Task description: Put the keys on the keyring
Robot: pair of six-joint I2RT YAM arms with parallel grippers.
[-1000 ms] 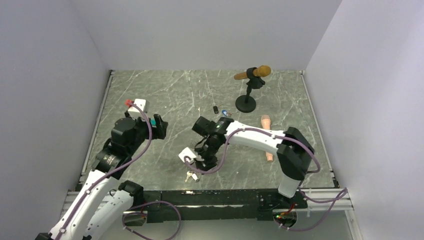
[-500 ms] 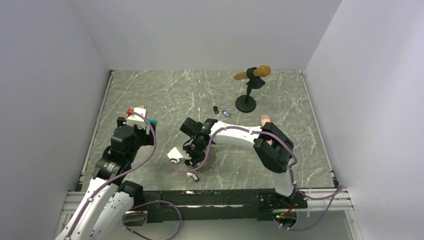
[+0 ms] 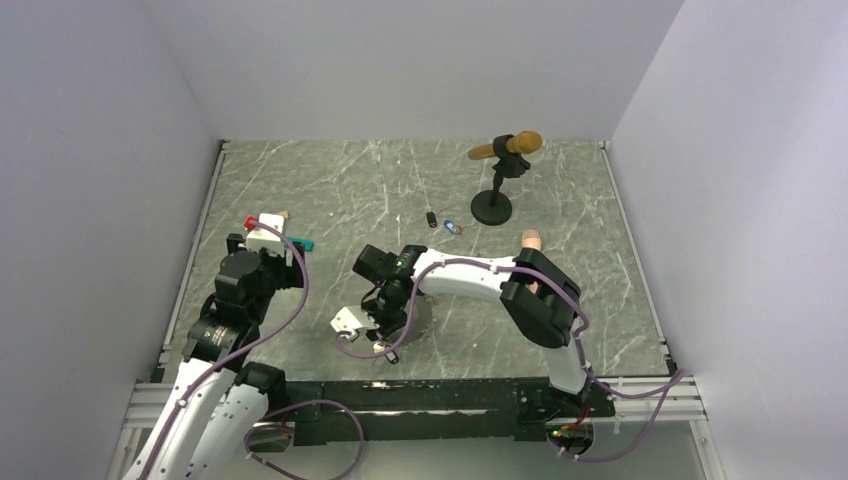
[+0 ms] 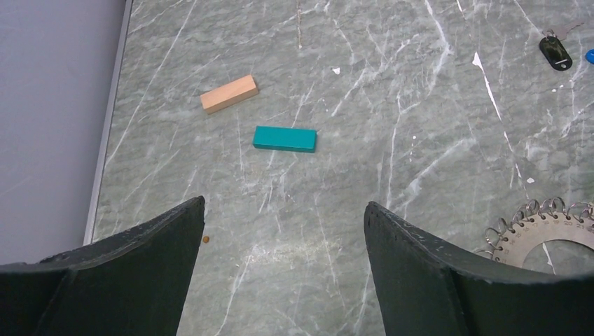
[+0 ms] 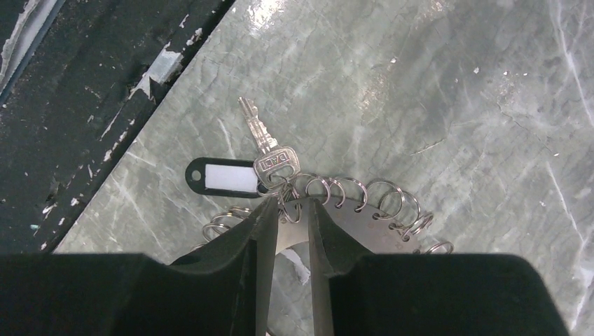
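Marble tabletop point(image 5: 455, 84) bears the keyring point(image 5: 382, 217), half hidden behind right fingers point(image 5: 238, 262).

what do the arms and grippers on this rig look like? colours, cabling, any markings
The left arm and right arm are white links with chunky black joint housings. A purple cable runs loosely along each. The left gripper and right gripper have matte black, tapered fingers. No markings are legible.

Plain pale grey walls point(image 3: 400, 60) enclose the far edge and both side edges of a grey-green, white-veined marble-look table point(image 3: 330, 190), its left edge trimmed with a pale metal rail point(image 3: 194, 250), evenly lit.
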